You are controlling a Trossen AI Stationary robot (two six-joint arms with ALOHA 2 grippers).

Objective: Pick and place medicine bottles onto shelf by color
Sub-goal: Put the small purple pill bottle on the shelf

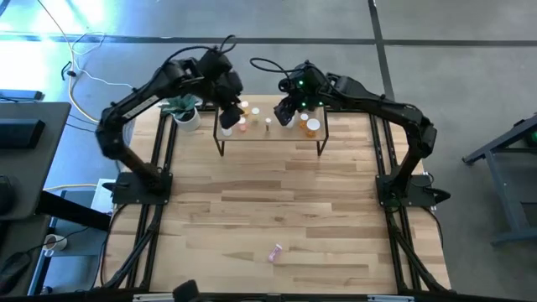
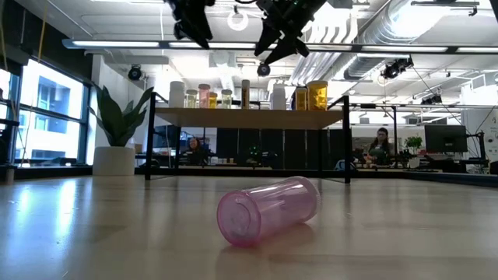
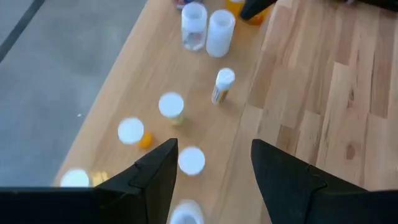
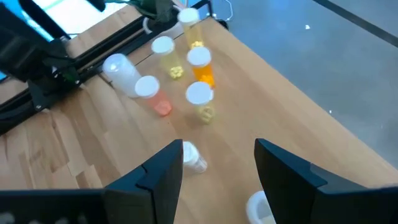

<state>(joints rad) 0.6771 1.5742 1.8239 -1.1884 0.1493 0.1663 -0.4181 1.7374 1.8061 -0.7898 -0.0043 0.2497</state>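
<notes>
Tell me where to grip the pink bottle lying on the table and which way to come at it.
Grip the pink bottle across the middle of its round body, coming straight down from above. It lies on its side on the table, alone and well clear of the shelf, so nothing blocks a top approach. Set the fingers across its length, since it would probably roll if pushed sideways. Both the left gripper and the right gripper are open above the shelf.

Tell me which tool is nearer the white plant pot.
Left. The left tool hangs over the shelf's end beside the white plant pot; the right tool is above the shelf farther along, toward its other end.
</notes>
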